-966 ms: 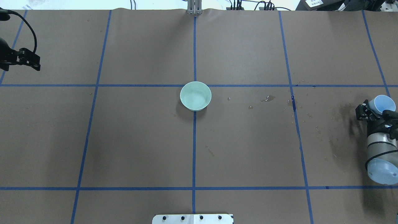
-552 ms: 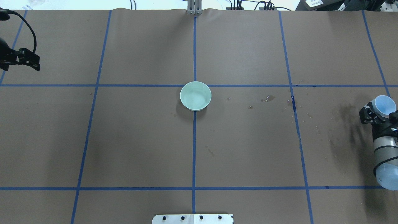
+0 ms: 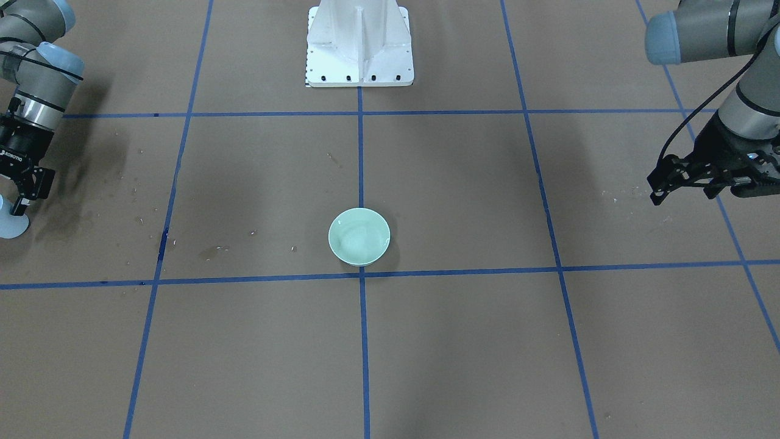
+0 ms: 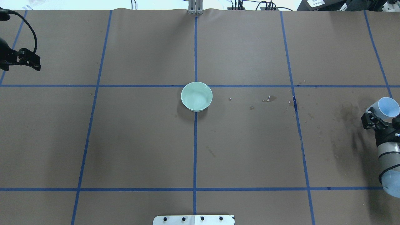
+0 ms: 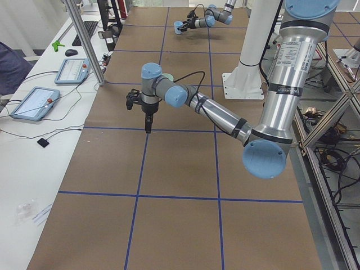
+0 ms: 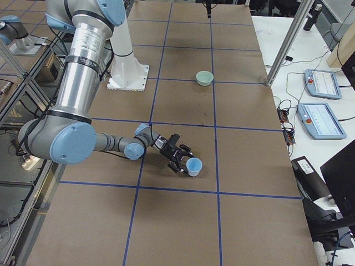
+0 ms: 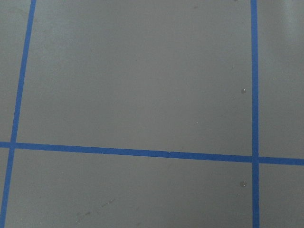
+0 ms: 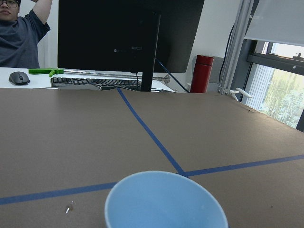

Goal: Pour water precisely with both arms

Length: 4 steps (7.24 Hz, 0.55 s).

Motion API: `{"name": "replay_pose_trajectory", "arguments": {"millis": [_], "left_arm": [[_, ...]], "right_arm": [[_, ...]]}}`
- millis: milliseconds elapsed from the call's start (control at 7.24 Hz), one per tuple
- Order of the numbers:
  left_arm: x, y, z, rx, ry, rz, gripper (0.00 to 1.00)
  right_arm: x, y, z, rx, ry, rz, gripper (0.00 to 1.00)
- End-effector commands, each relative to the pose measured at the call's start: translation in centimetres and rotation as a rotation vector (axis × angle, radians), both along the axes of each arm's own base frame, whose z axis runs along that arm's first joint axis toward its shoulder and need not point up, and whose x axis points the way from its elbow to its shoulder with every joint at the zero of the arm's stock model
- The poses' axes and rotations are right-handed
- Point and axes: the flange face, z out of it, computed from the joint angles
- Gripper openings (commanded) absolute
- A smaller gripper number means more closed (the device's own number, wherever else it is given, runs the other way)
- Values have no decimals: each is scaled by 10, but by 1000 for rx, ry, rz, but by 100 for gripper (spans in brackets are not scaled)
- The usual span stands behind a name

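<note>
A pale green bowl (image 4: 196,96) stands at the table's middle, also in the front view (image 3: 359,236) and the right view (image 6: 204,77). No water shows inside it. My right gripper (image 4: 376,116) is at the table's right edge, open around a light blue cup (image 4: 388,106), which is upright and low over the paper (image 6: 194,166). The cup's rim fills the bottom of the right wrist view (image 8: 166,202). My left gripper (image 4: 37,66) hangs open and empty over the far left, pointing down (image 5: 148,128), far from the bowl.
Spilled drops (image 4: 268,99) and dark wet stains (image 4: 347,112) mark the brown paper between bowl and cup. The white pedestal (image 3: 359,46) stands at the robot's side. A monitor, a keyboard (image 8: 95,83) and a person sit beyond the table edge.
The blue cup has turned from tilted to upright. My right arm has drawn back slightly toward the right edge with it. The left gripper has barely moved.
</note>
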Motion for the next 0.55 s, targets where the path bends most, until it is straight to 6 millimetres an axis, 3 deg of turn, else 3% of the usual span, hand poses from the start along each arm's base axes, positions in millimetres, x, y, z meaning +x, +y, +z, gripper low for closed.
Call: {"name": "replay_pose_trajectory", "arguments": {"millis": [0, 138, 414], "left_arm": [[-1, 0, 0, 0, 0, -1, 100], [-1, 0, 0, 0, 0, -1, 100], [0, 0, 0, 0, 0, 0, 100]], "right_arm": [[-2, 7, -13, 6, -21, -21, 99], [13, 15, -23, 3, -25, -32, 99], [22, 23, -41, 4, -45, -49, 99]]}}
